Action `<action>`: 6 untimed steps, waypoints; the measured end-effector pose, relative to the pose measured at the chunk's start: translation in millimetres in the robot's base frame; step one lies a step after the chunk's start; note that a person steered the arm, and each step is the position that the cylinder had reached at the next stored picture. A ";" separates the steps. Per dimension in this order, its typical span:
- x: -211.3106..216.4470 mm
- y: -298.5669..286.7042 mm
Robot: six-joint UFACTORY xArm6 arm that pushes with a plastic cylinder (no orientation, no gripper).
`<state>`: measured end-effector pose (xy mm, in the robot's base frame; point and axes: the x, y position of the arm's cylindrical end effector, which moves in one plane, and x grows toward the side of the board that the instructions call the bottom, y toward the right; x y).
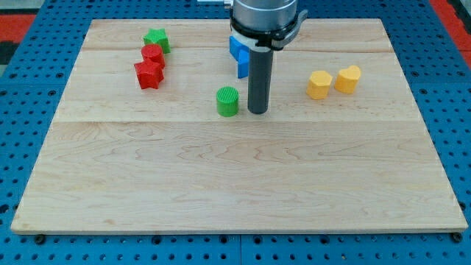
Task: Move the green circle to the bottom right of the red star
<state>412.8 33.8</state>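
- Rod (260,81) dark, straight, upright, hanging from grey arm housing (265,16) at the view's top centre.
- My tip (257,112) down on the wooden board (235,177), just to the view's right of the green circle (228,101); narrow gap visible, contact cannot be confirmed.
- No pincer on this arm, only the plain rod, so nothing opening or closing and nothing held.
- Green circle a short ribbed cylinder, standing flat, a little to the view's left of board centre, upper half.
- Red star (149,74) at the view's upper left, well apart from green circle, up and to the view's left of it.
- Second red block (153,54) touching red star from above; shape unclear, roughly round or hexagonal.
- Green star (157,40) at the top of that cluster, just above and touching second red block.
- Blue blocks (239,55) behind the rod, near the view's top centre, partly hidden by the arm; exact shapes and count unclear.
- Two yellow blocks at the view's right: yellow hexagon-like block (319,85) and, just beside it to the right and slightly higher, another yellow block (348,79).
- Board resting on blue perforated table (29,147).
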 end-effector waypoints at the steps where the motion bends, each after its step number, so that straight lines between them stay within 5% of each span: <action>1: -6.8 -27.9; 6: 3.3 -129.1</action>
